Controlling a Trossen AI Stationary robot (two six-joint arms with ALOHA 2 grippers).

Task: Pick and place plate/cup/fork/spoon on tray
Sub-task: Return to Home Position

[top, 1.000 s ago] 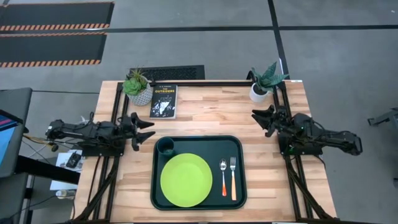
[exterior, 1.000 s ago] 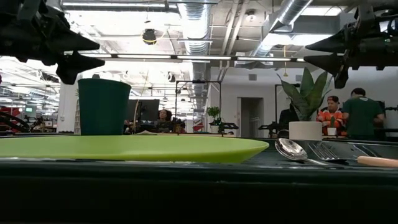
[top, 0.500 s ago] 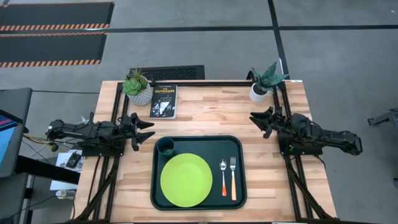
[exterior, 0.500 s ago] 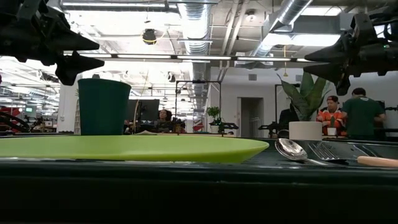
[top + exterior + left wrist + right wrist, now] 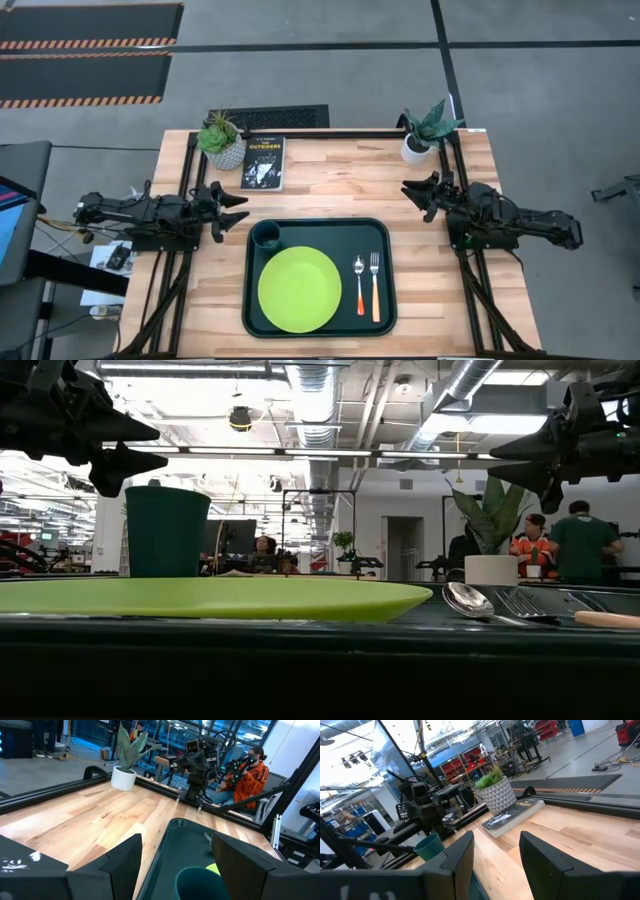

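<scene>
The dark green tray (image 5: 384,236) lies on the table's near middle. On it rest the lime-green plate (image 5: 299,289), the dark green cup (image 5: 266,236) standing at its far left corner, the spoon (image 5: 359,284) and the fork (image 5: 375,286) side by side at its right. My left gripper (image 5: 240,208) is open and empty above the table, left of the tray. My right gripper (image 5: 412,195) is open and empty above the table, beyond the tray's far right corner. In the low view the cup (image 5: 166,531), plate (image 5: 215,598), spoon (image 5: 470,602) and fork (image 5: 530,606) show on the tray.
A black book (image 5: 262,163) and a white potted plant (image 5: 222,142) stand at the far left of the table. Another white pot with a plant (image 5: 422,135) stands at the far right. People are in the room behind the table (image 5: 556,542).
My right gripper has come down slightly in the low view. It stays open.
</scene>
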